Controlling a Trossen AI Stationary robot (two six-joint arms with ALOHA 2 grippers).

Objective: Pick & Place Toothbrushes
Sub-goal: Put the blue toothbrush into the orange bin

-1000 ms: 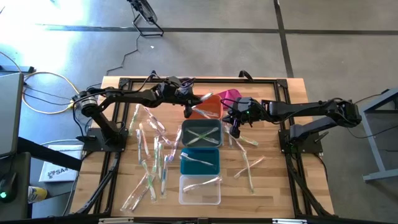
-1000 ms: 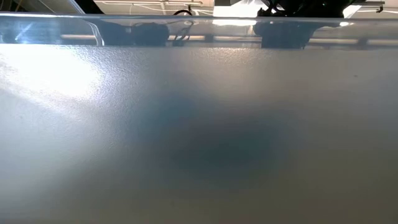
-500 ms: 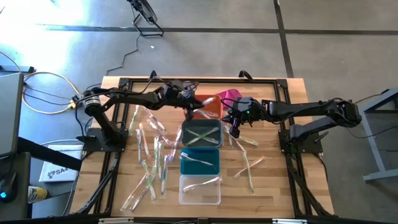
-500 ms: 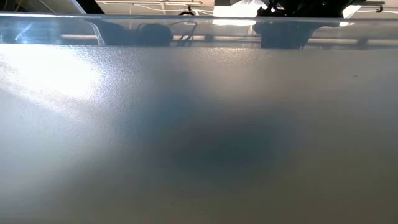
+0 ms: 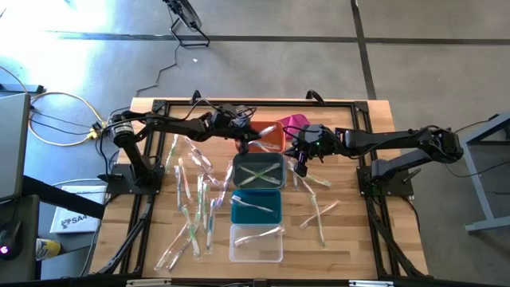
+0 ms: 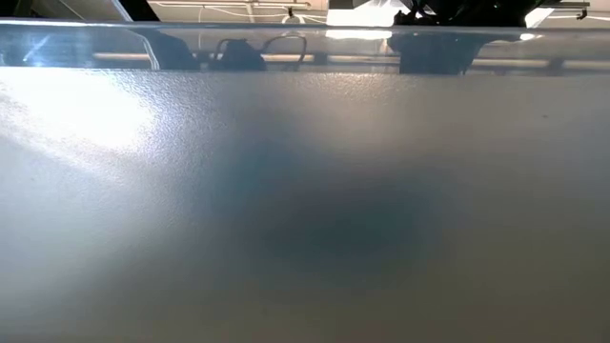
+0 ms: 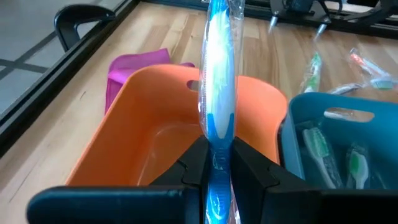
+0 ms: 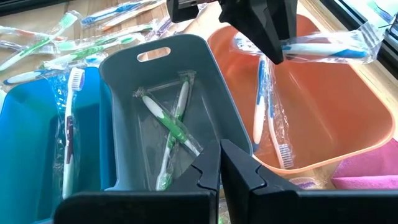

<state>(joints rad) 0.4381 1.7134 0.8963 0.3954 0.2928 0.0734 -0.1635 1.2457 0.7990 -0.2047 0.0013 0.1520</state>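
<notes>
Fingers (image 7: 219, 163) of the left gripper, lower centre of the left wrist view, are clamped on a blue toothbrush (image 7: 219, 81) in clear wrapper, standing up the middle of frame over the orange bin (image 7: 143, 134). Magenta cloth (image 7: 134, 65) behind the bin at upper left, grey-blue bin (image 7: 348, 127) with green brushes at right.

Right wrist view: right gripper (image 8: 220, 167) at lower centre, fingers pressed together, nothing between them. Grey bin (image 8: 124, 74) holds two crossed green toothbrushes (image 8: 174, 127); same held brush shows upper right, with two more wrapped brushes lying in the orange bin.

High view: left gripper (image 5: 243, 134) centre-top above the orange bin; right gripper (image 5: 303, 163) just right of the bins. Loose wrapped toothbrushes (image 5: 195, 191) scattered on the desk (image 5: 351, 239), mostly left of the bins.

Low view: blocked, only a blurred grey surface.

Handling guess: light, thin, stiff stick, glossy wrapper likely slippery and crinkly; pinch mid-handle across the narrow width.
</notes>
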